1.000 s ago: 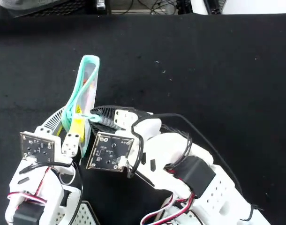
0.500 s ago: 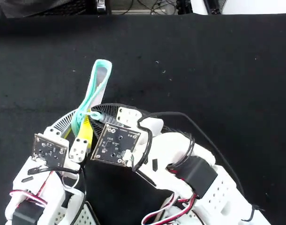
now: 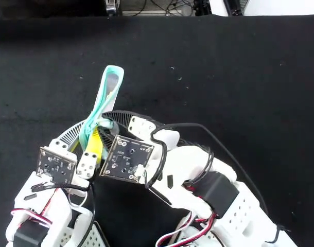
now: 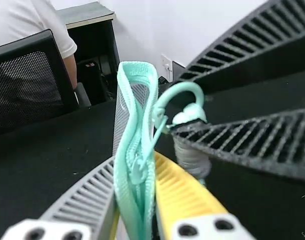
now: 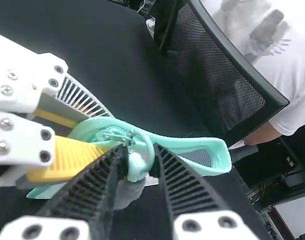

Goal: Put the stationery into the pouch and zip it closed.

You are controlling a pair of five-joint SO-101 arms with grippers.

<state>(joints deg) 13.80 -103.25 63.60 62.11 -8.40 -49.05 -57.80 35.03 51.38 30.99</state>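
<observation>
Left gripper (image 4: 136,170) is clamped on the mint pouch (image 3: 109,87), holding it on edge, and the right gripper (image 5: 138,154) is closing on the zipper pull (image 4: 190,116)

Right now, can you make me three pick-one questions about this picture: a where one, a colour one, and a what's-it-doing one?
1. Where is the pouch?
A. lying flat at the table's far edge
B. held upright between both grippers
C. on a shelf

2. What colour is the pouch's edging?
A. red
B. purple
C. mint green

3. What is the right gripper doing?
A. closing on the zipper pull
B. hanging wide open
C. gripping a pencil

Answers:
1 B: the left gripper clamps its end, and the right one is at its zip.
2 C: the edging is mint in every view.
3 A: it is closing on the mint pull.
</observation>
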